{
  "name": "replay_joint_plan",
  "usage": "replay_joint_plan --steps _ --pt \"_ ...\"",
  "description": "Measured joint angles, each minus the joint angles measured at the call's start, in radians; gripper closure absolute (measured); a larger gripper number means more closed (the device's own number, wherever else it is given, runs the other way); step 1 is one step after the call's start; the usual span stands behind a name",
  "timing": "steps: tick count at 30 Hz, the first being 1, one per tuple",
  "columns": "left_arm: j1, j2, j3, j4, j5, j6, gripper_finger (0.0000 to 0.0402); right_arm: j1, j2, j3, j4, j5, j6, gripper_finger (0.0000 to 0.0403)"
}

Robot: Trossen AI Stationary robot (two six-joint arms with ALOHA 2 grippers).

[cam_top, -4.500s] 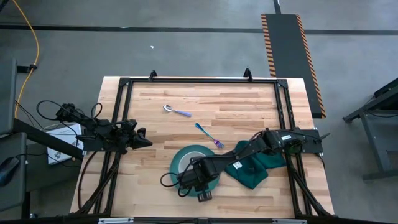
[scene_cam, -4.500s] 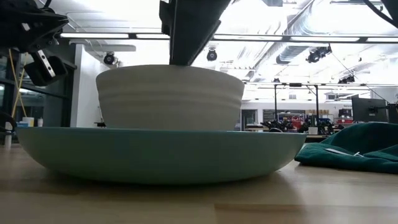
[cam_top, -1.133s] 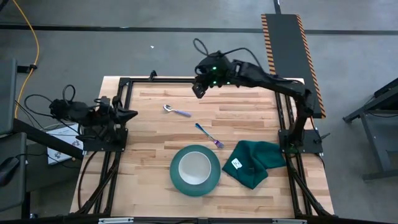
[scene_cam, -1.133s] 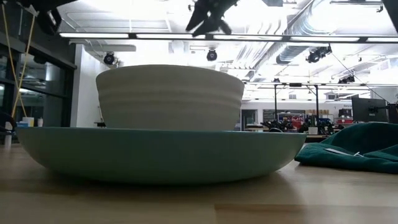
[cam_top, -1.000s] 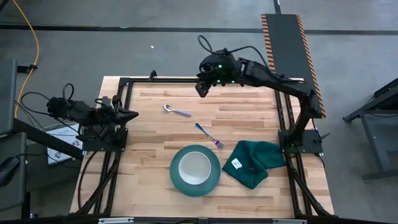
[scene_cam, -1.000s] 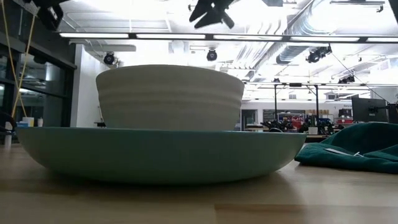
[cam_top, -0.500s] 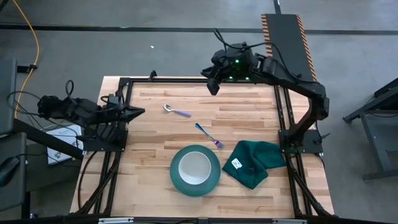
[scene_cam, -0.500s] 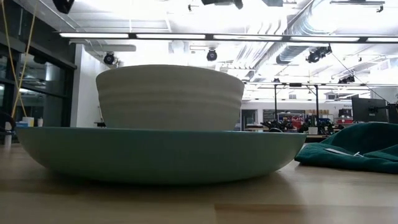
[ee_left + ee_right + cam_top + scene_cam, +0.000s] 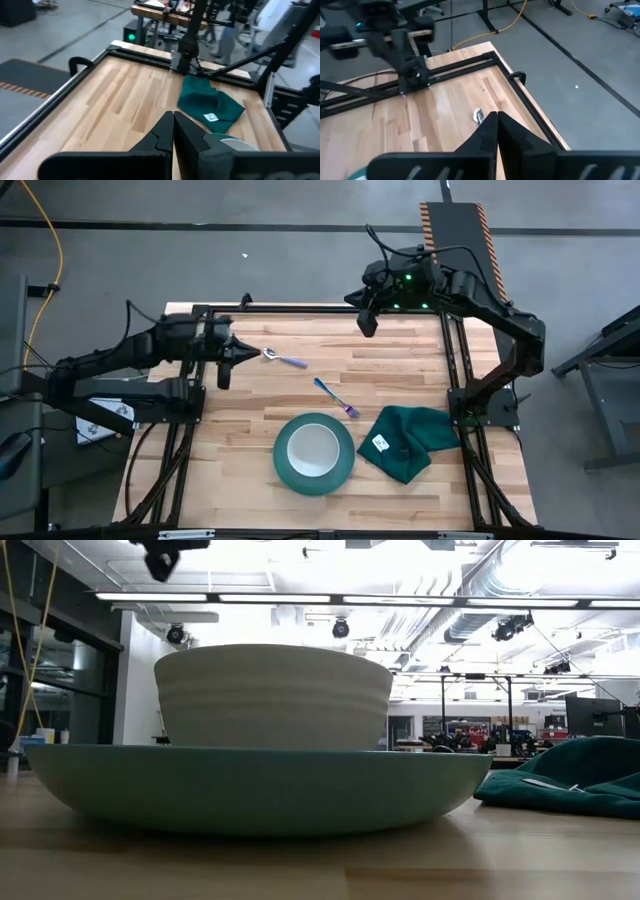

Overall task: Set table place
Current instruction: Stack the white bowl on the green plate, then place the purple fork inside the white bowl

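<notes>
Pale butcher-block bench (image 9: 260,500) in a black frame, carrying the whole place setting, only partly arranged. Dark green cloth (image 9: 410,442) crumpled near the right front, just right of the plate, white tag showing.

Round teal plate (image 9: 283,464) at front centre, shallow with a raised rim. White bowl (image 9: 314,450) seated in its middle, ribbed on the outside in the low view (image 9: 272,697). That much judged done. Left to do, by the look of it: both utensils, lying loose and well apart from the plate.

Fork (image 9: 337,397) just beyond the plate's far right edge, metal head, blue-purple handle, lying at a slant. Spoon (image 9: 284,359) farther back and to the left, bowl end toward the left, same coloured handle; also seen from the right wrist as a small bright shape (image 9: 478,115).

Left gripper (image 9: 226,369) reaching in from the left, high above the table, fingers clenched together, nothing held. Right gripper (image 9: 367,323) up at the far edge, right of centre, well away from everything, clenched and empty too.
</notes>
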Motion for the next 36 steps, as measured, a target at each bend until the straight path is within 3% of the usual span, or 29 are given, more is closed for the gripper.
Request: replay_joint_plan --steps 4,12,18,26,36 --pt "0.089 0.077 0.000 0.005 0.130 0.053 0.0401 0.012 -0.019 0.000 -0.042 0.011 -0.006 0.0402" --pt "0.132 0.259 0.052 0.031 0.216 0.205 0.0401 0.016 -0.026 -0.043 -0.088 0.026 0.015 0.0402" --pt "0.132 0.425 0.222 -0.055 0.214 0.368 0.0393 0.016 -0.129 -0.294 0.051 0.021 0.094 0.0403" --pt "0.131 0.601 0.360 -0.158 0.203 0.492 0.0321 0.017 -0.350 -0.680 0.339 -0.011 0.254 0.0403" --pt "0.107 0.735 0.385 -0.169 0.224 0.614 0.0310 0.063 -0.523 -0.846 0.462 0.031 0.319 0.0403"
